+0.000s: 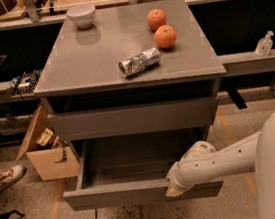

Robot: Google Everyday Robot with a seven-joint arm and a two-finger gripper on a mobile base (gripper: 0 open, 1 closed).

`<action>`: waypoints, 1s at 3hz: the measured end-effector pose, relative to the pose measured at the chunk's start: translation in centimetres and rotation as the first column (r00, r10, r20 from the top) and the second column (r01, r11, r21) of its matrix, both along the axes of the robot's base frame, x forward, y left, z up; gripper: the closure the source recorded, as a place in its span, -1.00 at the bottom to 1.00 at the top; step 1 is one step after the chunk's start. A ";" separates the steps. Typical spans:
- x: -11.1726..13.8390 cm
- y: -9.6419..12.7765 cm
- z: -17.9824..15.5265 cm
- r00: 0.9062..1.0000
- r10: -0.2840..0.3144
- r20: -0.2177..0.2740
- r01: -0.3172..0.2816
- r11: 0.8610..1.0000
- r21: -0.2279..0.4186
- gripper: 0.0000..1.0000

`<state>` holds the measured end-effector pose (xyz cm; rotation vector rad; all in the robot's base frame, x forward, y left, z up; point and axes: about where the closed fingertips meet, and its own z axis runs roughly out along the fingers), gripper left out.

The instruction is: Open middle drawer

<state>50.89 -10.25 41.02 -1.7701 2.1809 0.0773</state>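
The middle drawer (138,193) is a wide grey handleless drawer, pulled well out of the grey cabinet. Its shallow grey box interior (134,157) shows and looks empty. Above it, another grey drawer front (133,118) sits closed under the cabinet top. My gripper (173,190) is at the top edge of the open drawer's front, right of its middle, at the end of my white arm (220,160), which reaches in from the lower right. Its tip is visible against the drawer front.
On the cabinet top (86,63) lie a crushed silver can (139,62), two oranges (165,36) and a white bowl (81,15). A cardboard box (45,154) stands on the floor at the left, with a shoe (3,179) beside it. A bottle (263,44) stands on the right shelf.
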 end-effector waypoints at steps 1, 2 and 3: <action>-2.3 -0.8 -0.1 1.000 -0.003 -0.008 0.003 1.000 0.010 1.00; -2.3 -0.7 -0.1 1.000 -0.003 -0.008 0.003 1.000 0.010 1.00; -2.3 -0.7 -0.1 1.000 -0.003 -0.008 0.003 1.000 0.010 1.00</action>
